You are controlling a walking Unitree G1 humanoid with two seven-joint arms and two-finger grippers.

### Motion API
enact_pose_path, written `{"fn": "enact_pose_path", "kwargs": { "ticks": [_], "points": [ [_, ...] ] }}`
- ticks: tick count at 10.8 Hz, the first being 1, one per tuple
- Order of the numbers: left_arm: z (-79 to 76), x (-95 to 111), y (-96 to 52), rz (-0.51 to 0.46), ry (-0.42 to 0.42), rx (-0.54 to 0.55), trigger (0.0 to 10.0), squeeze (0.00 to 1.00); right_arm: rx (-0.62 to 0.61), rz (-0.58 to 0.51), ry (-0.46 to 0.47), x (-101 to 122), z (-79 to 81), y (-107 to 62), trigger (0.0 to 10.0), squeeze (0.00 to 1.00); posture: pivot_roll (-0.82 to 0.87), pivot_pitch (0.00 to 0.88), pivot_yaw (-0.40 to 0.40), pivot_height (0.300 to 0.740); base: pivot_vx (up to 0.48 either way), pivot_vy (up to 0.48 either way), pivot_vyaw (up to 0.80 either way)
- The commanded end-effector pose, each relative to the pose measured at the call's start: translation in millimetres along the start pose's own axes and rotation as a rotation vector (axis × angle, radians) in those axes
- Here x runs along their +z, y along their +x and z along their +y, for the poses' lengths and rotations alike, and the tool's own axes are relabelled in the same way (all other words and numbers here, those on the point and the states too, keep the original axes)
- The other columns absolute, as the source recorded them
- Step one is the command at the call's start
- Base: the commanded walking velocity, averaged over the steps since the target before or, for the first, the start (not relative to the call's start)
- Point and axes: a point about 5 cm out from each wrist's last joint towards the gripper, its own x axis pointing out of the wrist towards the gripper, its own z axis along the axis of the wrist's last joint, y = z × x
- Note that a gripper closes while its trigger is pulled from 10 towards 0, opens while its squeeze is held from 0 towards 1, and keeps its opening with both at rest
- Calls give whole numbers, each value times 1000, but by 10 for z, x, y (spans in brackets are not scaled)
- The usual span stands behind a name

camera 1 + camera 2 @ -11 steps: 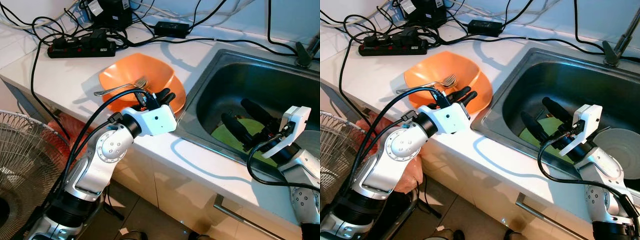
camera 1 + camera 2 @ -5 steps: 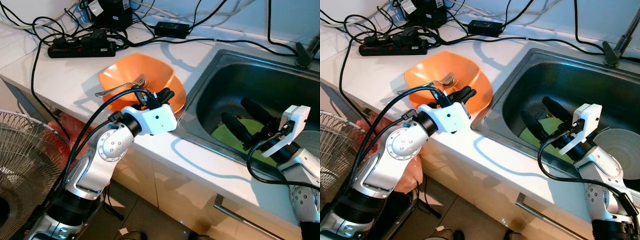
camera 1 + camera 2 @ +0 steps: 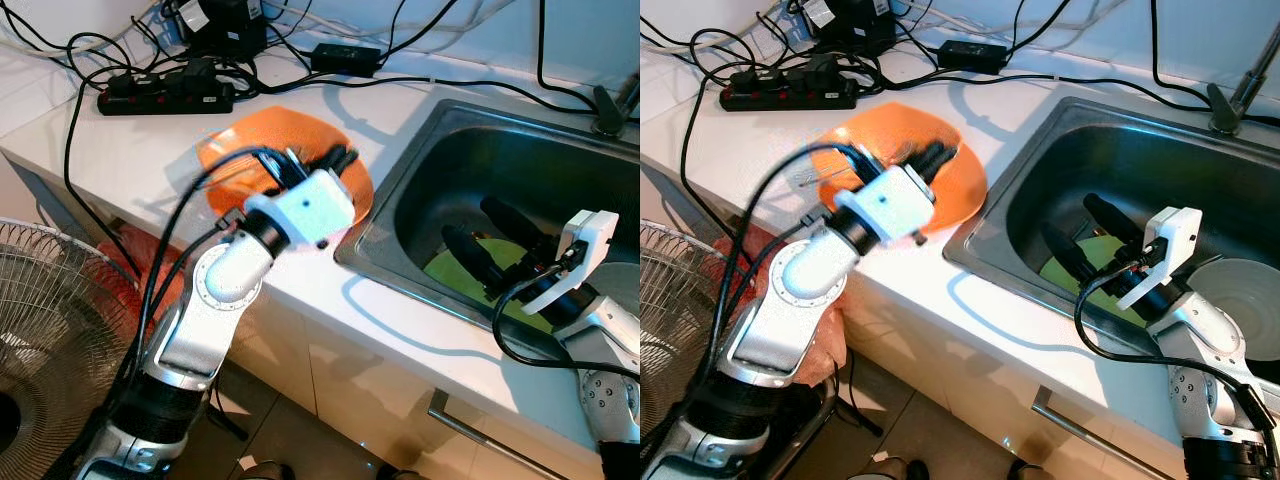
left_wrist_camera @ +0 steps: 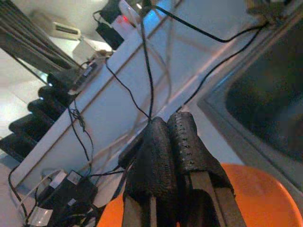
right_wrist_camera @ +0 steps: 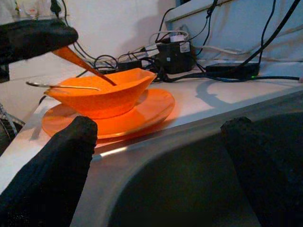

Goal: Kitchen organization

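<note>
Where left gripper blurs, orange bowl hides.

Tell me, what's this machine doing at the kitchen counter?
It is tidying dishes. Its left gripper, jaws shut, is over the orange bowl, which sits on an orange plate with a fork resting in it. Its right gripper, jaws open, is held over the sink above a green plate.

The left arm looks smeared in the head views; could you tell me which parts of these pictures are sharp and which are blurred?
Left eye view: the left tool and forearm are motion-blurred over the orange bowl, while the sink and right tool stay sharp. Left wrist view: background soft, fingers fairly crisp. Right wrist view: near fingers out of focus, bowl clear.
</note>
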Motion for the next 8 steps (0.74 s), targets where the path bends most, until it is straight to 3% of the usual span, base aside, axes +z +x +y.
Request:
{"fn": "enact_pose_path", "kwargs": {
  "ticks": [1,3,5,8],
  "points": [
    [112,118,14,-60,21,54,10000,0,10,12,11,-45,10,4,10000,0,42,113,54,740,0,0,0],
    [170,232,50,-118,-27,97,10000,0,10,12,13,-48,11,9,10000,0,43,115,54,740,0,0,0],
    [177,232,57,-122,-139,122,10000,0,13,11,15,-54,19,14,10000,0,43,115,54,740,0,0,0],
    [215,333,122,-186,-182,126,10000,0,10,8,15,-52,21,18,10000,0,38,119,57,740,0,0,0]
  ]
}}
